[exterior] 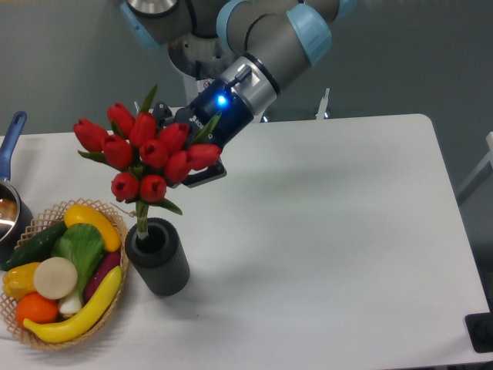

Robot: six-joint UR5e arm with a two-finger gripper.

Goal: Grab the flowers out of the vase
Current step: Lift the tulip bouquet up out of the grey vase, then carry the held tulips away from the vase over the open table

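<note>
The flowers (146, 154), a bunch of red tulip buds with green leaves, hang above the vase (159, 258). Their bound stems still dip into the vase's round mouth. My gripper (185, 150) comes in from the upper right and is shut on the flowers, its fingers mostly hidden behind the buds. The vase is a short dark grey ribbed cylinder standing on the white table (323, 231) near its front left.
A wicker basket (54, 339) of toy vegetables and fruit sits directly left of the vase, almost touching it. A blue-handled metal pot (9, 208) stands at the left edge. The arm reaches down from the back centre.
</note>
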